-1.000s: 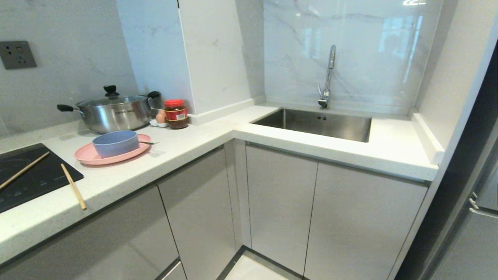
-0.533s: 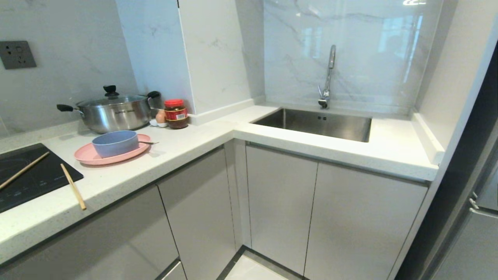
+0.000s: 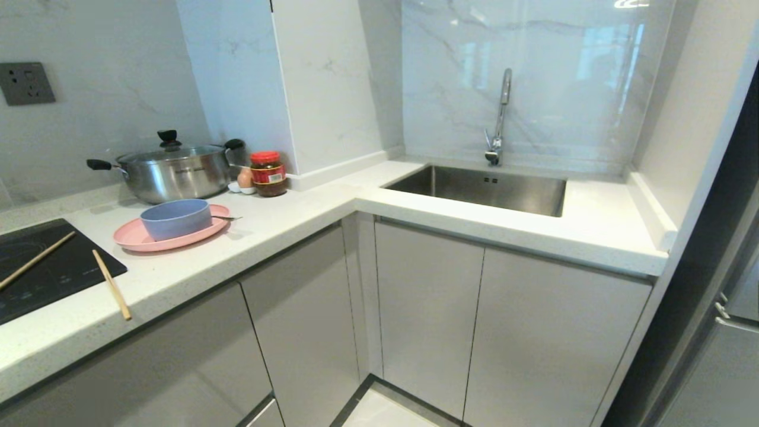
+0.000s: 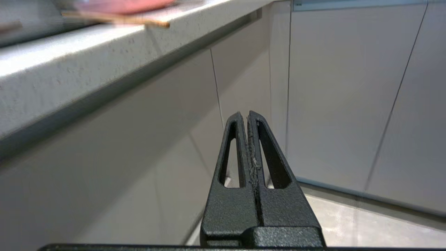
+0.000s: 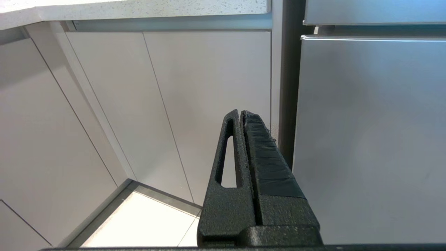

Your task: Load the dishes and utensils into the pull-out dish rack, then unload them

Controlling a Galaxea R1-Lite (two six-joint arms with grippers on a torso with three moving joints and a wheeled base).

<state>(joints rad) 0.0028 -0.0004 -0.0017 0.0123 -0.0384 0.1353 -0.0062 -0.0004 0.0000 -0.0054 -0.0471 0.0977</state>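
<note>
the blue bowl [image 3: 176,217] sits on the pink plate [image 3: 142,238] on the counter [image 3: 284,228], chopsticks [image 3: 111,292] nearby. both the left gripper [image 4: 247,116] and right gripper [image 5: 240,115] hang closed and empty before the cabinets [image 3: 427,308].

Left tool [image 4: 247,115]: matte black textured plastic, two long tapering fingers, each with a slim slot cut through; worn, pale-flecked inner edges.
Right tool [image 5: 241,113]: same black textured build; one finger slotted, the other wrapped in black tape with ridged bands.
Base: black block across both fingers.
</note>
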